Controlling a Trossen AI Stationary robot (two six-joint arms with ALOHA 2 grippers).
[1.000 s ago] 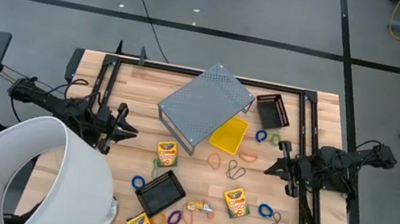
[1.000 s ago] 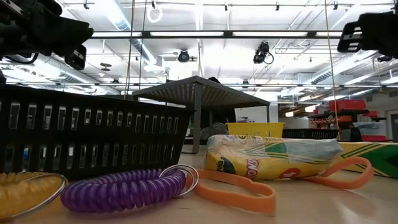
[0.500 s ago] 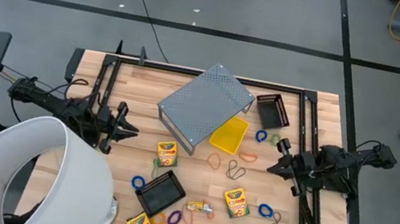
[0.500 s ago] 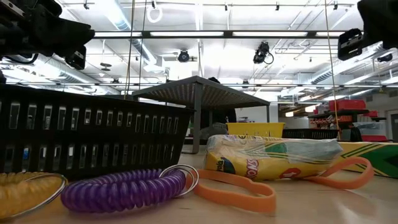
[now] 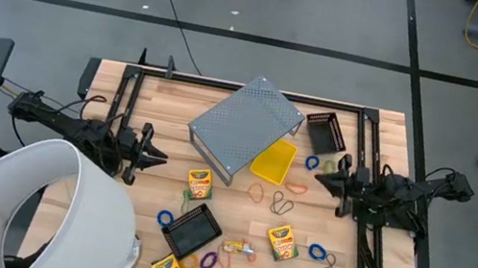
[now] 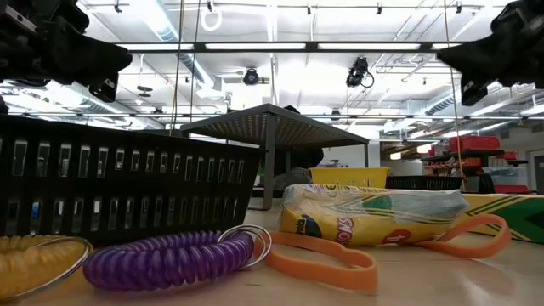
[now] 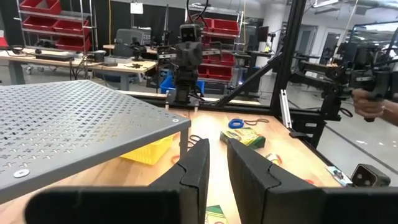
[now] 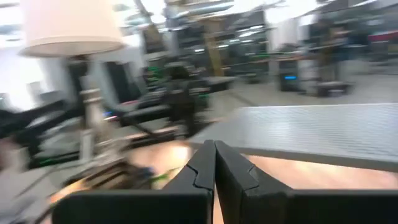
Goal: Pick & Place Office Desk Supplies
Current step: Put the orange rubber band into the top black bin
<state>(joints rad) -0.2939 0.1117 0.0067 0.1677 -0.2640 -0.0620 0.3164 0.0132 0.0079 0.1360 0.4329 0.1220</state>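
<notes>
Lamp point(image 5: 33, 202) fills the corner left of the grey shelf point(image 5: 245, 125). Left gripper point(image 5: 160, 155), left of that shelf, holds nothing, fingers a narrow slit apart. Crayon boxes point(image 5: 198, 184), loops point(image 5: 255, 192) and a black tray point(image 5: 192, 229) lie below the shelf. Right gripper point(image 5: 318, 175), right of it, is pressed together and empty; it has swung up toward the black basket point(image 5: 325, 132) since a second ago.

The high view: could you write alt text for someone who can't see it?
Seen from above, a wooden table is scattered with crayon boxes, coloured elastic loops, a grey perforated stand, a yellow tray and two black baskets. The left gripper and right gripper hover at opposite sides, holding nothing. A big white lampshade fills the lower left corner.
</notes>
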